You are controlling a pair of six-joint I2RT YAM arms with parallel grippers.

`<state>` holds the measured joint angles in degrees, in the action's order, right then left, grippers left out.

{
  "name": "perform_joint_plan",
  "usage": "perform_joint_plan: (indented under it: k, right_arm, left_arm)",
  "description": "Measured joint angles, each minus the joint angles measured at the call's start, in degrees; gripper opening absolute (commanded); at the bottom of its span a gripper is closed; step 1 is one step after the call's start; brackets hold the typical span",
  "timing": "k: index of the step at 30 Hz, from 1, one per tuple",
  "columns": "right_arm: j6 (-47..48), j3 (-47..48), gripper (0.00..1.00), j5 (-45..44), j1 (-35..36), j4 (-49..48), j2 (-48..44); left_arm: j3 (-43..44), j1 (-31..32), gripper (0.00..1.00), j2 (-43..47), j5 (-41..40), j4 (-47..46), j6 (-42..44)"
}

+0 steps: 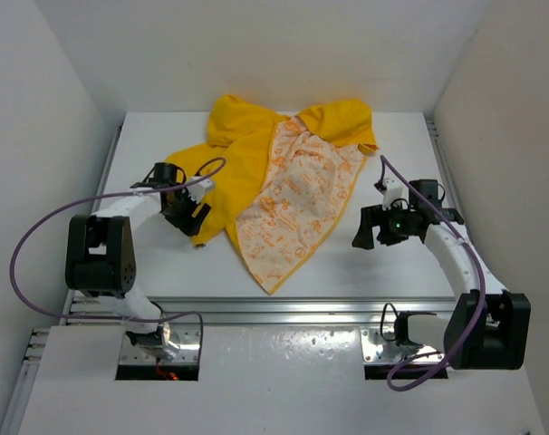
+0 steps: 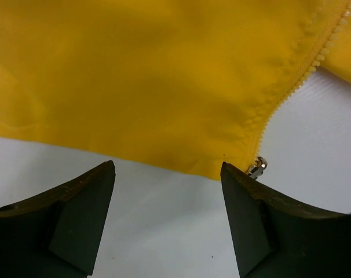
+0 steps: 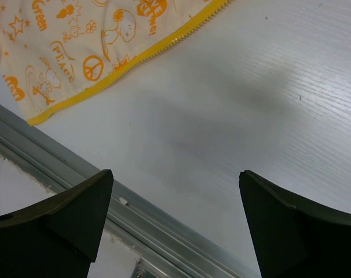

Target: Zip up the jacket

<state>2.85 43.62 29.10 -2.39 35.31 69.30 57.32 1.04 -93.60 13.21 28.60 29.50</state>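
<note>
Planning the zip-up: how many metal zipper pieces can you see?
1: the metal zipper piece at the yellow hem corner of the jacket, beside the left gripper. Others may be hidden.

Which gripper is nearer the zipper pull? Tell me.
Left. The left gripper sits open at the jacket hem, the zipper pull just beside it; the right gripper hangs over the table, clear of the jacket.
</note>
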Motion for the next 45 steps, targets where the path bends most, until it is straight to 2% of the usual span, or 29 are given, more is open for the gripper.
perform_joint_plan:
  k: [8,11,12,13,16,19,20,22,25,30,35,40,45]
  right_arm:
    - [0.0,1.2,0.91,0.1,0.0,0.9,1.3]
    - [0.0,1.7,0.91,0.1,0.0,1.1,1.8]
    - [0.0,2.0,0.91,0.1,0.0,1.2,1.9]
    - [0.0,2.3,0.91,0.1,0.0,1.3,2.1]
    - [0.0,3.5,0.91,0.1,0.2,1.7,2.3]
    - [0.3,4.7,0.91,0.2,1.0,2.4,2.4]
    - [0.4,5.2,0.91,0.4,1.5,2.6,2.4]
    - [0.6,5.9,0.92,0.5,3.0,2.8,2.4]
    - [0.5,6.4,0.93,1.7,5.0,2.4,2.3]
    - [-1.0,4.7,0.95,6.1,6.4,-3.1,-1.0]
    - [-3.8,3.0,0.95,9.5,11.0,-14.5,-5.4]
    - [-8.8,4.5,0.95,13.3,16.0,-28.2,-1.2]
    - [-11.4,7.0,0.96,15.1,21.9,-40.5,5.6]
  left_arm:
    - [2.3,0.4,0.79,-7.0,0.3,0.1,3.9]
    - [3.7,0.4,0.74,-8.4,0.1,-0.2,4.5]
    - [4.1,0.4,0.7,-8.7,0.0,-0.2,4.6]
    - [4.3,0.4,0.58,-8.9,-0.1,-0.2,4.7]
    - [4.7,0.6,0.38,-9.3,-0.1,-0.4,5.3]
    - [4.8,0.8,0.24,-9.4,0.0,-0.5,5.9]
    - [4.8,0.9,0.15,-9.4,0.0,-0.5,6.0]
    - [4.8,0.9,0.06,-9.4,0.0,-0.6,6.3]
    - [4.6,0.9,0.0,-9.1,0.5,-0.6,6.3]
    - [3.0,0.9,0.0,-5.6,5.8,2.7,4.3]
    - [2.8,0.9,0.0,7.8,16.0,5.4,0.2]
    - [2.5,1.3,0.0,22.3,26.5,5.3,-2.2]
    - [1.2,2.3,0.0,25.7,32.1,6.2,-4.8]
